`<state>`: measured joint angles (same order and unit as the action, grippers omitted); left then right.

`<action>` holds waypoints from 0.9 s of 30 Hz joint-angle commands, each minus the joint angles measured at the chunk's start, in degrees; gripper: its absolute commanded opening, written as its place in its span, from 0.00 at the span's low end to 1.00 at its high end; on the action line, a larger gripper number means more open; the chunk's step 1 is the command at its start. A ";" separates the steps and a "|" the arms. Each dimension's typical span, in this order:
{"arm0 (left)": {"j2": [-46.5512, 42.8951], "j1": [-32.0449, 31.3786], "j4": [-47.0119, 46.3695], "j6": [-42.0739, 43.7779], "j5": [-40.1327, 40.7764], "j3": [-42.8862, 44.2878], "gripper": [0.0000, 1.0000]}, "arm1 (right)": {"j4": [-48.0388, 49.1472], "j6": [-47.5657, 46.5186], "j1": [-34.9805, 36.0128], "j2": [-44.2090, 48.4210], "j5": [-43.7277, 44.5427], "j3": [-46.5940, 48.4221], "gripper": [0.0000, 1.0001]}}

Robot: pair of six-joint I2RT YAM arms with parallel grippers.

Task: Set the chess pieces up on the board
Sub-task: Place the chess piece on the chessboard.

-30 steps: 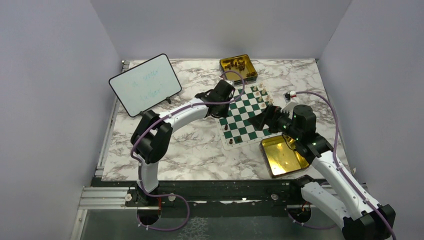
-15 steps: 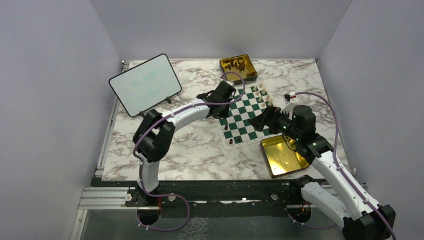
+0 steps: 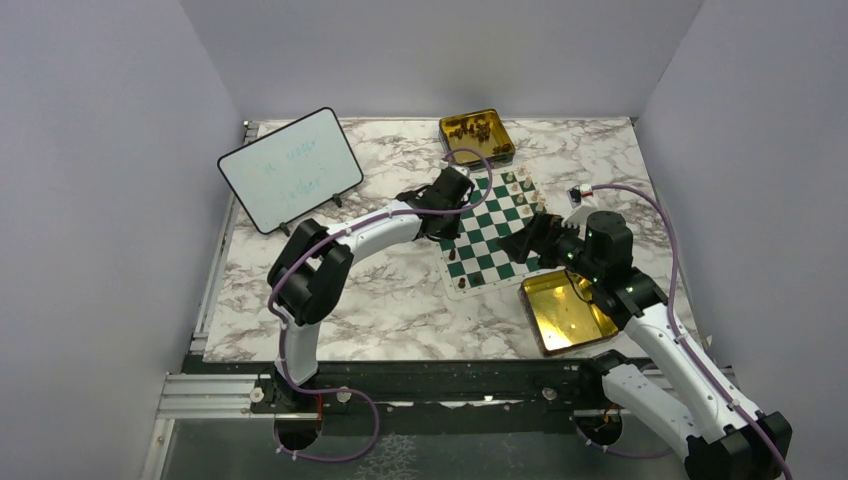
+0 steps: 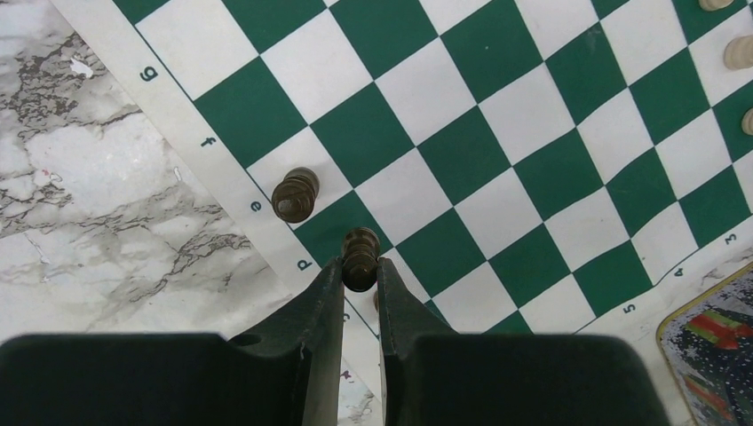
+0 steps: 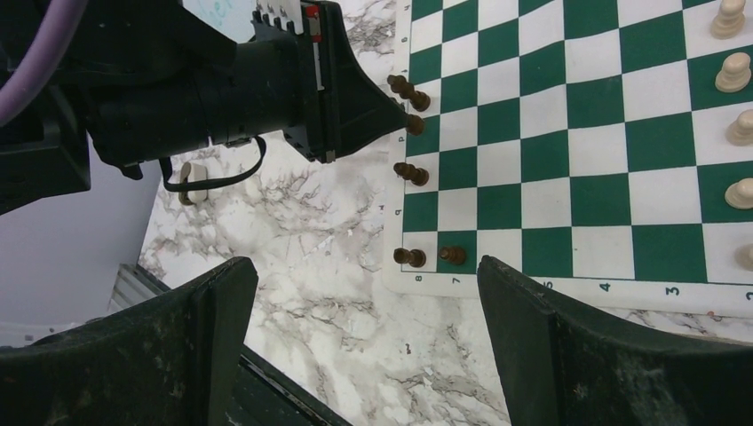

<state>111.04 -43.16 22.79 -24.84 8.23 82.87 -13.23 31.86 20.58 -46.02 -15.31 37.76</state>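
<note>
The left gripper [image 4: 360, 266] has its jaws drawn narrow on a dark piece [image 4: 360, 253], pinched upright at the left edge of the board [image 3: 490, 225], over a green square by the printed letters; whether its base touches the square cannot be told. A second dark piece [image 4: 295, 195] stands on the next white square along that edge, near the fingers but apart from them. More dark pieces [image 5: 409, 257] dot the same edge down to the board's near-left corner, and the cream pieces [image 5: 733, 71] stand in two rows along the board's opposite edge. The right gripper [image 5: 361, 266] hangs over the board's near-right part, jaws spread wide with nothing between them, and its arm hides a few squares from above. An open gold tin [image 3: 565, 312] lies just off the board's near-right corner, partly under that arm. A second gold tin [image 3: 477, 135], with dark pieces inside, sits beyond the board's far-left corner. A whiteboard [image 3: 290, 168] with faint green writing is propped well to the left of the board. All rest on a white marble-patterned table [image 3: 380, 290] with grey veins, closed in by plain pale walls [image 3: 120, 200] on three sides
</note>
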 commanded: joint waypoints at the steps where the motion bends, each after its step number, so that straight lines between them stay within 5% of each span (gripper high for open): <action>1: 1.07 -0.35 -1.10 -0.44 1.48 -1.17 0.09 | -0.65 -0.79 0.24 0.93 1.34 -0.41 1.00; 27: 2.25 -0.37 -2.64 0.14 1.50 -2.68 0.11 | -1.27 -0.75 0.20 1.80 1.16 -0.43 1.00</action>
<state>112.31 -43.16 21.87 -24.82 8.45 81.01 -13.37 31.86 20.58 -45.30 -15.22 37.74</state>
